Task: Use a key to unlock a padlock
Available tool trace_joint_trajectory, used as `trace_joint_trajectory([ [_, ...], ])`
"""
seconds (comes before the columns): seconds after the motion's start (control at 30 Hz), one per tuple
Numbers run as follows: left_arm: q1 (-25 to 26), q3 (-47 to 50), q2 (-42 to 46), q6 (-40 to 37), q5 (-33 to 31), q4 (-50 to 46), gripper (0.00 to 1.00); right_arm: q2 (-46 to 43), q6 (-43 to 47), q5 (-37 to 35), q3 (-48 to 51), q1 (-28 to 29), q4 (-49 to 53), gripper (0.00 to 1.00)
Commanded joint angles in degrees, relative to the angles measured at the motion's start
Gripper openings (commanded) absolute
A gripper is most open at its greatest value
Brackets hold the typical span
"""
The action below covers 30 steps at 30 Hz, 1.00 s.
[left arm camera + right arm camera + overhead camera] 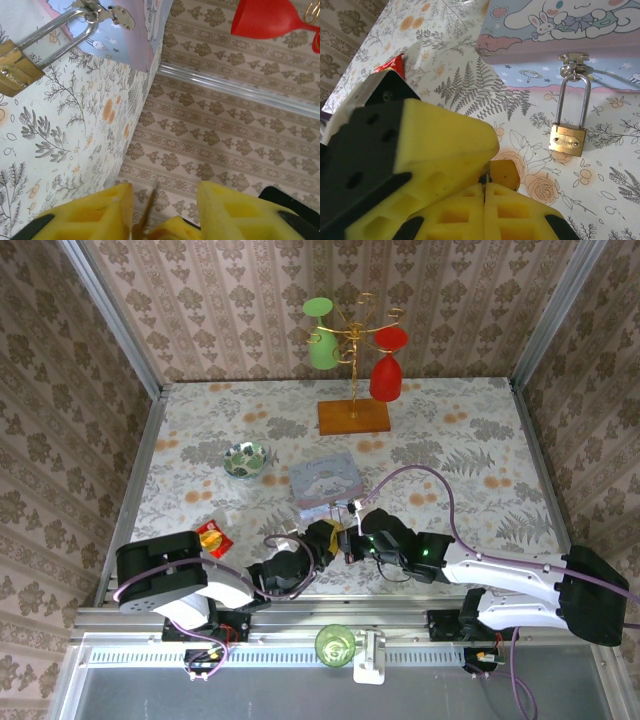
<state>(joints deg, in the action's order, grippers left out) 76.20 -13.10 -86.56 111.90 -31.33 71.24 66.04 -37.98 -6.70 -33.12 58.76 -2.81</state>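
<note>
Right gripper (484, 189) pinches a thin key (149, 207) shut. Left gripper (165, 192) fingers stand narrowly apart around it, and the brass padlock (567, 141) hangs on the tin box (530, 72) hasp.

A floral-patterned counter (480, 440) sits between wallpapered walls. At the back stands a gold wire rack on a wooden base (353, 417), with a green glass (322, 340) and a red glass (387, 370) hanging from it. A small patterned bowl (245, 459) lies left of a pale blue cartoon tin box (325, 482). A red-and-yellow packet (213, 538) lies nearer the front left, and a green cup (335, 644) sits by the front rail.
</note>
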Motion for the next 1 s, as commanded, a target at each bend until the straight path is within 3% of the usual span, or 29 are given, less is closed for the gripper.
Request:
trace_joint_trajectory([
  [0.0,0.35,-0.6,-1.61,-0.71,0.46,2.73,0.31,-0.65,-0.66,0.68,0.66,0.3,-0.64,0.0],
  [0.27,0.26,0.18,-0.24,-4.06,-1.33,2.15,0.18,-2.66,-0.61,-0.24,1.22,0.3,0.57,0.0],
  [0.37,0.25,0.34,-1.5,-3.7,-0.84,2.41,0.04,-3.02,-0.58,-0.25,1.37,0.3,0.7,0.0],
  [0.5,0.26,0.64,-1.79,-5.36,-1.07,2.4,0.0,-3.45,-0.39,-0.24,1.3,0.3,1.28,0.0],
  [0.6,-0.13,0.98,0.63,-11.11,-1.48,0.42,0.0,-5.11,-0.33,-0.11,1.85,0.15,1.66,0.0],
  [0.63,-0.47,0.79,2.09,-12.7,-0.73,-2.23,0.0,-6.2,0.67,1.73,2.27,-0.44,1.53,0.14],
  [0.67,-0.81,0.19,3.78,-15.34,0.21,-5.35,0.0,-7.29,2.9,7.1,2.61,-2.3,0.94,0.44],
  [0.7,-1.41,-0.53,5.44,-18.21,1.58,-8.18,0.0,-7.98,5.41,13.63,2.44,-5.13,1.49,0.63],
  [0.77,-2.73,-3.41,9.65,-24.45,5.54,-17.79,0.0,-10.82,9.27,27.33,2.16,-12.1,4.87,0.8],
  [0.87,-4.31,-10.03,15.16,-37.48,12.04,-33.58,0.0,-15.8,10.12,39.57,4.29,-21.16,3.09,0.84],
  [0.97,-4.16,-14.93,19.41,-50.25,12.8,-43.49,0.0,-18.52,11.98,44.52,4.83,-24.18,2.41,0.83],
])
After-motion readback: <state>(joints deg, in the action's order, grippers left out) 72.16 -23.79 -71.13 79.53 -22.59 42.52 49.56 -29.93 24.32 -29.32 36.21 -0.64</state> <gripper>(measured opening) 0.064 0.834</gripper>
